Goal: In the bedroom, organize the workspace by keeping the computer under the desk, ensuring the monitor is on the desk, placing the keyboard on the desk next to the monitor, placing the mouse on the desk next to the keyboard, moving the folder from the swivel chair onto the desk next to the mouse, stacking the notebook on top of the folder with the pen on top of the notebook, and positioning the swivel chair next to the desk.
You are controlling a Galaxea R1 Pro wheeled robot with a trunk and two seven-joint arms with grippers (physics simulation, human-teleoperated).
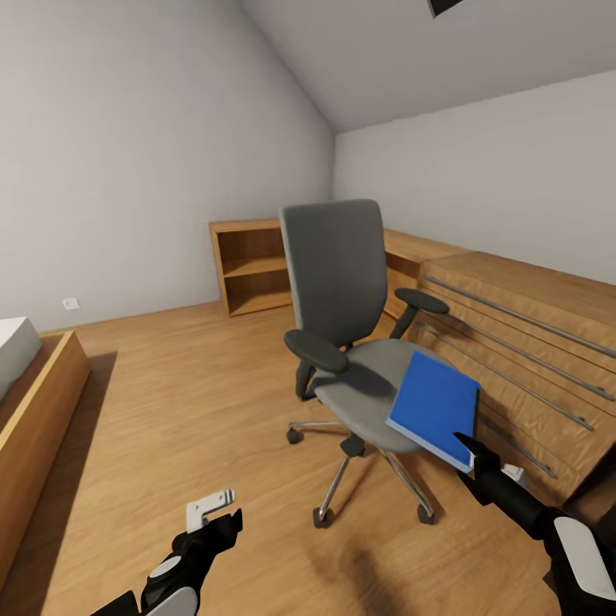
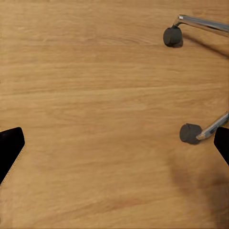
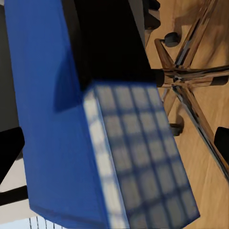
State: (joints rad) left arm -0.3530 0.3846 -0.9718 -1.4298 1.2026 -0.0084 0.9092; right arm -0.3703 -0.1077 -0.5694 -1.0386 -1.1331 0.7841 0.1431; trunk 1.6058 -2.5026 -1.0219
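The grey swivel chair [image 1: 342,342] stands mid-room on the oak floor, its chrome base [image 3: 191,76] also in the right wrist view. The blue folder [image 1: 435,404] lies tilted over the seat's right front edge, white edge toward me. My right gripper [image 1: 469,449] reaches its near corner. In the right wrist view the folder [image 3: 52,124] lies between the gripper [image 3: 114,148] fingers, which stand wide apart at either side, open. My left gripper [image 1: 218,513] hangs low over bare floor, open [image 2: 114,148], with two chair casters [image 2: 190,133] nearby.
An oak dresser [image 1: 530,342] with long bar handles runs along the right wall, close behind the chair. An open oak bookshelf [image 1: 252,265] stands at the back wall. A wooden bed frame [image 1: 34,402] lines the left side. Open floor lies between bed and chair.
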